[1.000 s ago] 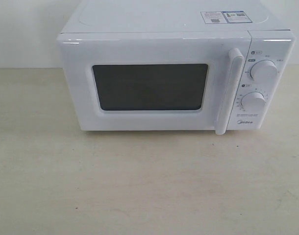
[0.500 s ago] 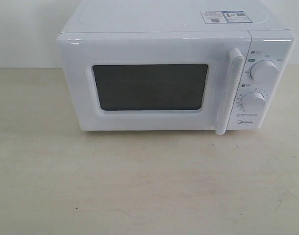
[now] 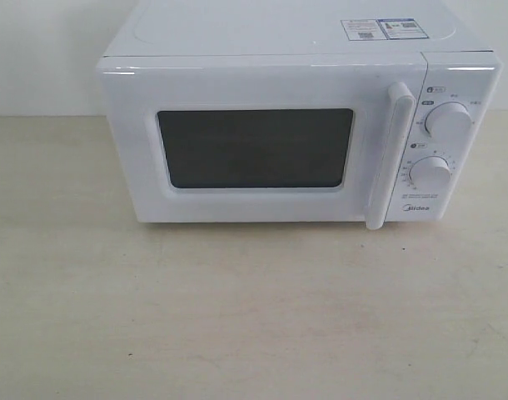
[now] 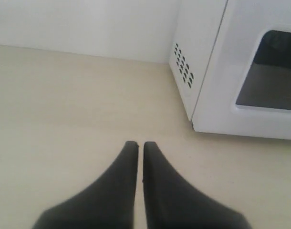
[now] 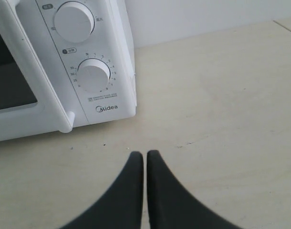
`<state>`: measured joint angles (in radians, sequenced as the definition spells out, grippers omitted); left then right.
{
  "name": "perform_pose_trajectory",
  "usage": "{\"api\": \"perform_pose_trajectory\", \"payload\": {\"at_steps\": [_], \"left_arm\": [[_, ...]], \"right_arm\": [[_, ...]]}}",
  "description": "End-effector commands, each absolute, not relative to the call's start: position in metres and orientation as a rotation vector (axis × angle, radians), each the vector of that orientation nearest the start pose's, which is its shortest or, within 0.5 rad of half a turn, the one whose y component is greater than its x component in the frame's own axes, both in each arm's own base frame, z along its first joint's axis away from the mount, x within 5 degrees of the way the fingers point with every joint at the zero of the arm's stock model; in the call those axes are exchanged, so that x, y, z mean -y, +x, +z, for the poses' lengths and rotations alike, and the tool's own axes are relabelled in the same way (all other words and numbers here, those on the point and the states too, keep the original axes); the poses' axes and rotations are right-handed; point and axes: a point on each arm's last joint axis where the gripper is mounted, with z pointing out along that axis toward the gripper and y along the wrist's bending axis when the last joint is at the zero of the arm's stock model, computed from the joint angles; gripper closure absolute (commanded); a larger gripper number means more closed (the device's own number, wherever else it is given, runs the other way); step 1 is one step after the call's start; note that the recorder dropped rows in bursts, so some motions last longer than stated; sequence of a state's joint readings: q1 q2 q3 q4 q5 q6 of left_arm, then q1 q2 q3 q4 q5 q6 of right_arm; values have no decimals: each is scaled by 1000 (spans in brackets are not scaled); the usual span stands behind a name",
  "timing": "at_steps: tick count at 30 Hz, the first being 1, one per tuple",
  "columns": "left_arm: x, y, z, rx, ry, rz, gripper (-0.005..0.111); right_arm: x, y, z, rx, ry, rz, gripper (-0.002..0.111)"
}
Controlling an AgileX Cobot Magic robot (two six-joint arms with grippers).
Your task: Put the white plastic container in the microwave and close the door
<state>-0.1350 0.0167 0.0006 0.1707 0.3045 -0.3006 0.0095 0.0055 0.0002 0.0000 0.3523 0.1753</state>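
Note:
The white microwave (image 3: pixel 300 133) stands on the pale table (image 3: pixel 254 317) with its door (image 3: pixel 254 142) shut, its dark window (image 3: pixel 256 148) and long vertical handle (image 3: pixel 391 154) facing me. The white plastic container is out of view. Neither gripper shows in the exterior view. My left gripper (image 4: pixel 140 144) hangs shut and empty over the table, off the microwave's vented side corner (image 4: pixel 193 124). My right gripper (image 5: pixel 145 154) is shut and empty too, a little in front of the corner below the dials (image 5: pixel 94 75) and the Midea logo (image 5: pixel 107 108).
A white wall (image 3: pixel 46 50) rises behind the table. Stickers (image 3: pixel 383 29) lie on the microwave's top. Bare tabletop stretches in front of the microwave and to both sides of it.

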Motion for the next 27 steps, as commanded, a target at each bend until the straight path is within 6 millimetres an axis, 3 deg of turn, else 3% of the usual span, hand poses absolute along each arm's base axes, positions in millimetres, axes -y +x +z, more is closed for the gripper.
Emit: {"api": "perform_pose_trajectory", "payload": {"at_steps": [1, 27], "left_arm": [[0, 54, 186, -1786, -98, -115, 102], [-5, 54, 186, -1778, -185, -55, 102]], "right_arm": [[0, 53, 182, -1826, 146, 123, 108], [0, 53, 182, -1828, 146, 123, 108]]}}
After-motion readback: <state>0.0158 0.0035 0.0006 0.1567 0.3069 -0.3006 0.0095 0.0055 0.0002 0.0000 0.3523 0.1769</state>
